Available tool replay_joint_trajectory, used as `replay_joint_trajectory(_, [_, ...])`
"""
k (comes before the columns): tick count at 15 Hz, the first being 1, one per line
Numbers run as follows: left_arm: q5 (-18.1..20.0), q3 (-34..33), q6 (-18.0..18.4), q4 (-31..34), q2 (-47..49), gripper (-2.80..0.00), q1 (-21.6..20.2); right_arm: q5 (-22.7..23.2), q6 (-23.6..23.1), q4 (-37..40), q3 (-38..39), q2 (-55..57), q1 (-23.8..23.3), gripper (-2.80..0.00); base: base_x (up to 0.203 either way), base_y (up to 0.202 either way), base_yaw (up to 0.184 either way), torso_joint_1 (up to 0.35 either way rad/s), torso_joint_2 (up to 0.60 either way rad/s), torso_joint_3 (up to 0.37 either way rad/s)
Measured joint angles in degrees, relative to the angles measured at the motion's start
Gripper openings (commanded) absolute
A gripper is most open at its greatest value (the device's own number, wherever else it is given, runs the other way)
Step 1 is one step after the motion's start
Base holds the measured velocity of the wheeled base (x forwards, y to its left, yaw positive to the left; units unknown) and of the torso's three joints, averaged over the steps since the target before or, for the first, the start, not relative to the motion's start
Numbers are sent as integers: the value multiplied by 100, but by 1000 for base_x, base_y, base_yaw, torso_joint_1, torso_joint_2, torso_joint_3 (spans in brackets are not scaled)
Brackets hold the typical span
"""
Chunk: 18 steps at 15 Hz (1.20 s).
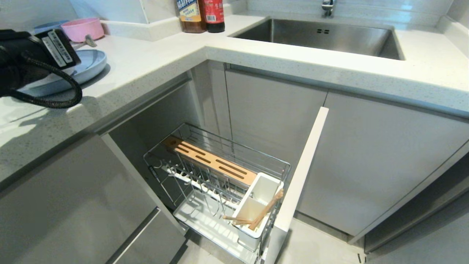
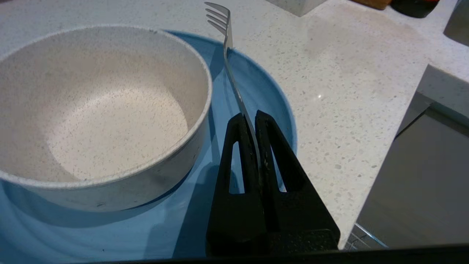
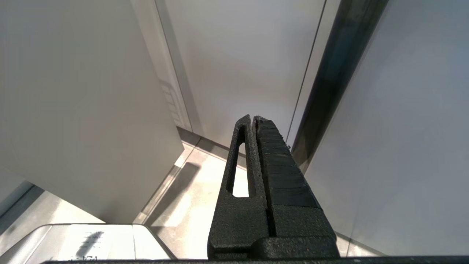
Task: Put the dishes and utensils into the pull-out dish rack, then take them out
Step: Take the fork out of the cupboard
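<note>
One silver fork (image 2: 226,47) clamped by its thin handle between the closed fingers of the left gripper (image 2: 253,117), tines raised past the far rim of one light-blue plate (image 2: 263,95) near the countertop's (image 1: 154,55) left end. One speckled off-white bowl (image 2: 102,106) seated on that plate, just beside the fork. One pink bowl (image 1: 82,28) farther back toward the wall. Below the counter's inner corner, one pull-out dish rack (image 1: 216,176) drawn out, its pale front panel (image 1: 304,168) at the outer end; one slotted wooden strip (image 1: 210,160) along the far side. Two light-wood chopsticks (image 1: 256,216) leaning in the white utensil holder (image 1: 256,209) at the rack's front end. Two bottles (image 1: 200,14) on the counter left of one steel sink (image 1: 322,35). Right gripper (image 3: 253,119) pressed together, holding nothing, hanging low beside grey cabinet doors (image 3: 73,102) above the floor.
</note>
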<state>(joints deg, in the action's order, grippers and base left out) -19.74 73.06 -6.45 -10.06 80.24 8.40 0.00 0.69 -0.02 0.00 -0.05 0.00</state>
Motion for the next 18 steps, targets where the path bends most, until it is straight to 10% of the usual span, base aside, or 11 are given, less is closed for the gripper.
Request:
replay_joint_trajectory(13, [26, -440, -228, -118, -127, -280, -97, 0, 2, -3, 0, 0, 0, -280, 0, 0, 0, 0, 0, 0])
replay_joint_trajectory(14, [23, -442, -231, -114, -130, 0, -97, 0, -1, -3, 0, 0, 0, -280, 0, 0, 0, 0, 0, 0])
replay_joint_trajectory(18, [26, -408, -228, -121, -155, 0, -94, 0, 2, -3, 0, 0, 0, -280, 0, 0, 0, 0, 0, 0])
